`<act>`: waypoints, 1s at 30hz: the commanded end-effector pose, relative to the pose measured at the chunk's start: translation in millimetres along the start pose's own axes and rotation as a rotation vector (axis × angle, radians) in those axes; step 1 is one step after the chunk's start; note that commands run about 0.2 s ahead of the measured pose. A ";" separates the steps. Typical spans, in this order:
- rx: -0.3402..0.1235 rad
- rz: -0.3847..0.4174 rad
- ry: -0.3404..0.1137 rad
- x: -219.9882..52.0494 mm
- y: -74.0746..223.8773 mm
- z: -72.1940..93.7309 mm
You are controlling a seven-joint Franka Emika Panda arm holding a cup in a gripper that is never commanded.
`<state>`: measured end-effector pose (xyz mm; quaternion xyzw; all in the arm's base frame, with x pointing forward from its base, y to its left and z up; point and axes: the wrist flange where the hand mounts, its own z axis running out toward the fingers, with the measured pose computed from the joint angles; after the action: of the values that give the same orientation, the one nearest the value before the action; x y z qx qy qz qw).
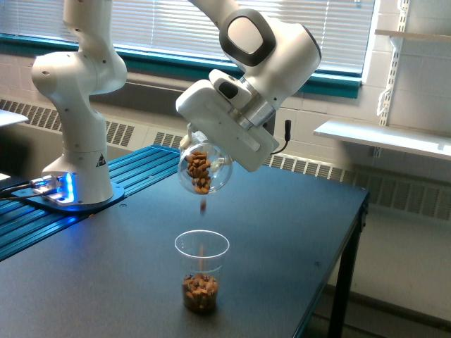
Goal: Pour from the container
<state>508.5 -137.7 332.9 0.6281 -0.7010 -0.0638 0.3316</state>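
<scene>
Item: my gripper [203, 144], clamped on the container [204, 171], a clear round-bodied jar. I hold it tipped steeply, mouth down, directly above the receiving cup [201, 271].

Contents: almonds [201, 169] crowded at the jar's lower wall; one almond [203, 205] in mid-air below the mouth.

Receiver: clear tapered cup, upright on the dark table [282, 232], a layer of almonds at its bottom.

Handling note: I judge the pour under way. I should hold the mouth centred over the cup's rim, raise the tilt slowly so nuts drop singly, not in a clump, and avoid sideways drift that would scatter them onto the table.
</scene>
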 end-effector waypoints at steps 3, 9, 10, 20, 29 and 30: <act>-0.010 -0.024 0.009 -3.2 -1.4 -5.3; -0.018 -0.027 0.011 -3.9 -2.5 -6.9; -0.019 -0.029 0.010 -3.8 -2.7 -7.1; -0.036 -0.040 0.012 -4.9 -3.7 -9.1; -0.058 -0.044 0.018 -4.2 -3.7 -12.8; -0.059 -0.046 0.020 -3.6 -3.5 -13.1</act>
<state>515.8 -135.2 337.6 0.6277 -0.6898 -0.0823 0.3512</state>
